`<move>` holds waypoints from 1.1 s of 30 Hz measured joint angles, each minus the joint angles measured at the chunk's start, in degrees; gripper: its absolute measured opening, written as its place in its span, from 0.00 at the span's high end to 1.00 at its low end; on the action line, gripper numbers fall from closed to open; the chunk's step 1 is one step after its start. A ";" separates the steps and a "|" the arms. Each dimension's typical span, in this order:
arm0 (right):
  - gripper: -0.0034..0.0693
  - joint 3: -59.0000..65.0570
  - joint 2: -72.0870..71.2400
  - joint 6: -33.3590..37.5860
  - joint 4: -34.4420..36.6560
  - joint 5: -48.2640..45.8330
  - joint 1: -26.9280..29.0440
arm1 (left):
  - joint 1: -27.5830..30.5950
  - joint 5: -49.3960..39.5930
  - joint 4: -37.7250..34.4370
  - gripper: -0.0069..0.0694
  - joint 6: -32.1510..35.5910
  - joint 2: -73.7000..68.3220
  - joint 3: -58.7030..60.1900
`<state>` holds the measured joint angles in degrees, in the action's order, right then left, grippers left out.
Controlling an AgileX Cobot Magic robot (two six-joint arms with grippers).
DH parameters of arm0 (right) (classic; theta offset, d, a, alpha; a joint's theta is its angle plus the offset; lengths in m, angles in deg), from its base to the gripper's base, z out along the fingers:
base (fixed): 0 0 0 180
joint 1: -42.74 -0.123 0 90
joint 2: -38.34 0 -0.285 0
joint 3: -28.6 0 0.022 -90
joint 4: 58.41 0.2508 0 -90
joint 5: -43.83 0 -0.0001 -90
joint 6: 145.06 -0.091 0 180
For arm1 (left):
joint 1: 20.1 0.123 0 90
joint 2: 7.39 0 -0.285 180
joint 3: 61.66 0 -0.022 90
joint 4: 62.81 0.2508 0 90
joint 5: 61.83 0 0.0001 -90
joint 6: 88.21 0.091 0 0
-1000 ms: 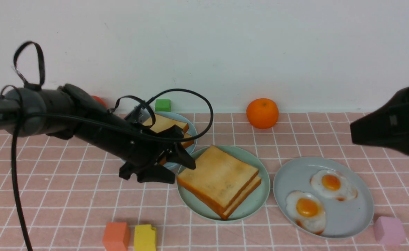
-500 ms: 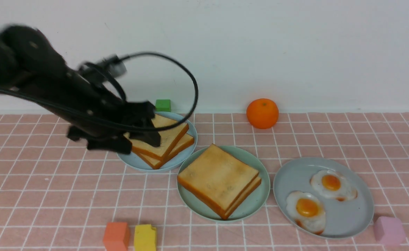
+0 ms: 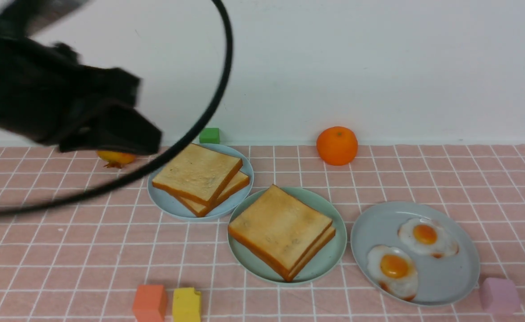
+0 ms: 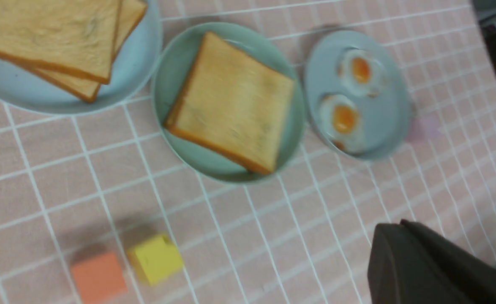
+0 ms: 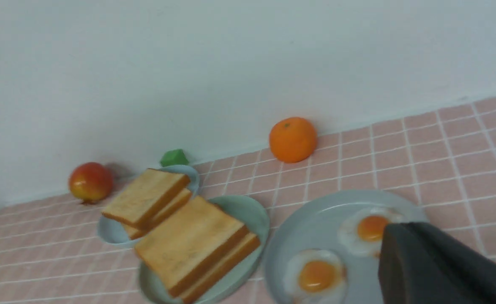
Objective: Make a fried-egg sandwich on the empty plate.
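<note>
Mint-green plate (image 3: 329, 256) carries the sandwich (image 3: 280, 230), pale blue plate (image 3: 166, 204) and grey-blue plate (image 3: 450, 277) flanking; jaws' opening unclear.

Left arm (image 3: 30, 103) high at left, blurred, left pincer (image 3: 128, 134) jaws indistinct

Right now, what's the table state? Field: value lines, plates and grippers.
mint-green plate: centre, holds the sandwich
sandwich: two toast slices stacked; filling not visible
pale blue plate: back left, holds two loose toast slices, stacked
grey-blue plate: right, holds two fried eggs, side by side
left gripper: raised at left side, blurred; open or shut unclear
right gripper: seen only in its wrist view; open or shut unclear
</note>
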<state>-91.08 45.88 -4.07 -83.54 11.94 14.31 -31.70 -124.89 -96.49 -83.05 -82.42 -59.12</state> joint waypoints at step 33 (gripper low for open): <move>0.94 4.23 -0.55 1.08 -14.33 4.06 0.00 | 0.00 -7.14 8.17 0.89 -12.02 31.18 19.29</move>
<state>-86.84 45.33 -3.00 -97.88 16.00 14.31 -31.70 -132.02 -88.32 -95.07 -51.24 -39.83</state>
